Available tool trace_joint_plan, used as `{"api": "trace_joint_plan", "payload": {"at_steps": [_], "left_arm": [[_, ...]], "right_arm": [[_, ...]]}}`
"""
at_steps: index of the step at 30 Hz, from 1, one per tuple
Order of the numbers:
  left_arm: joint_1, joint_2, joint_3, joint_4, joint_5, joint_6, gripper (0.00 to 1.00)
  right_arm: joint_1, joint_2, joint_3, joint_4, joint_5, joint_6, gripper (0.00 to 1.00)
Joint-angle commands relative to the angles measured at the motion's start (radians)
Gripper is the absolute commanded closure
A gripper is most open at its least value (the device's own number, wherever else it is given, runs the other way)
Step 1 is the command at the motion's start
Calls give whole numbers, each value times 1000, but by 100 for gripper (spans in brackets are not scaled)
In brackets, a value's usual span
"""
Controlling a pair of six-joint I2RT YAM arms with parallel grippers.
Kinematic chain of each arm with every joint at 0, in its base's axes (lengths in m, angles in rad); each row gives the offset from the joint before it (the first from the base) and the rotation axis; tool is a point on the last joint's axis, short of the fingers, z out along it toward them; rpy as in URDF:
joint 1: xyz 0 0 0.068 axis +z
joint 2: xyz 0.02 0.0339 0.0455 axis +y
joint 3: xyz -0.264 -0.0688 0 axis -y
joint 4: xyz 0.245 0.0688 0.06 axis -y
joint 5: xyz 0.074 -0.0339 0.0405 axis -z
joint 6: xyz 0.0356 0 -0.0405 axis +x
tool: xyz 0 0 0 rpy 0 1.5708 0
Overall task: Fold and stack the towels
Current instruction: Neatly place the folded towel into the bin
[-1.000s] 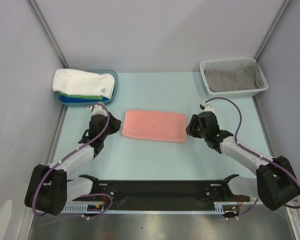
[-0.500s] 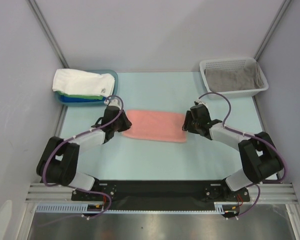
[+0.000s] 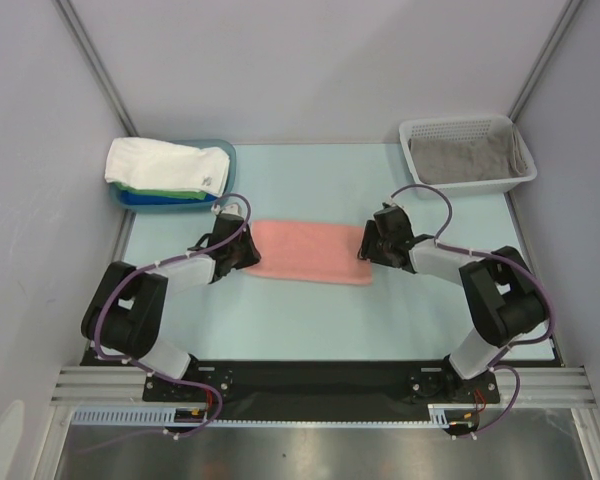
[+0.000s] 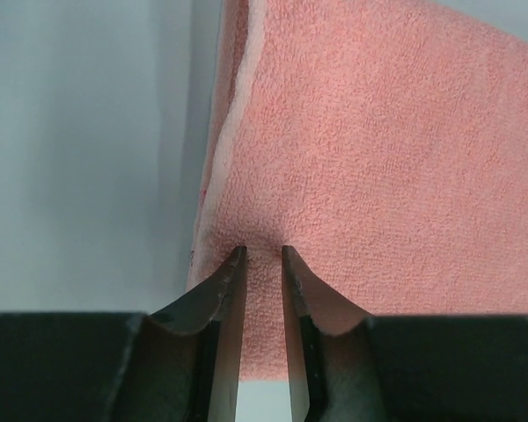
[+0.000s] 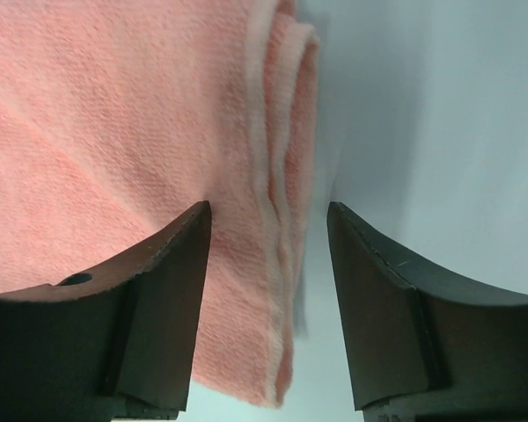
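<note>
I have 2 arms stretched low toward the folded salmon towel (image 3: pixel 310 252) lying between them. The left gripper (image 4: pixel 262 251) is closing near its left edge, and the right gripper (image 5: pixel 268 211) gapes astride its right edge. The blue tray (image 3: pixel 229 163) holds stacked towels (image 3: pixel 165 165); the white basket (image 3: pixel 467 127) holds 1 grey towel (image 3: pixel 465 160).

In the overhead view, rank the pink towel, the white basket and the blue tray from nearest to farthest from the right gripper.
1. Pink towel: the right gripper is at its right edge, mid-table.
2. White basket: far right corner.
3. Blue tray: far left corner, across the table.
</note>
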State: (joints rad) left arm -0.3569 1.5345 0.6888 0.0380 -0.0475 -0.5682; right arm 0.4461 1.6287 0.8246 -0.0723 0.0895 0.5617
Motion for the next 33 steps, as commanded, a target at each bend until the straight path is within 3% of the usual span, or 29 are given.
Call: {"api": "trace_joint_plan", "payload": {"at_steps": [1, 14, 22, 33], "left_arm": [[-4, 12, 28, 5, -11, -10, 73], [-4, 4, 25, 3, 8, -16, 76], [-42, -111, 67, -64, 75, -55, 78], [-116, -381, 290, -325, 74, 26, 78]], "right_arm": [[17, 57, 22, 11, 7, 35, 40], [92, 172, 126, -101, 131, 32, 57], [118, 230, 215, -225, 288, -25, 100], [135, 367, 576, -451, 717, -275, 100]]}}
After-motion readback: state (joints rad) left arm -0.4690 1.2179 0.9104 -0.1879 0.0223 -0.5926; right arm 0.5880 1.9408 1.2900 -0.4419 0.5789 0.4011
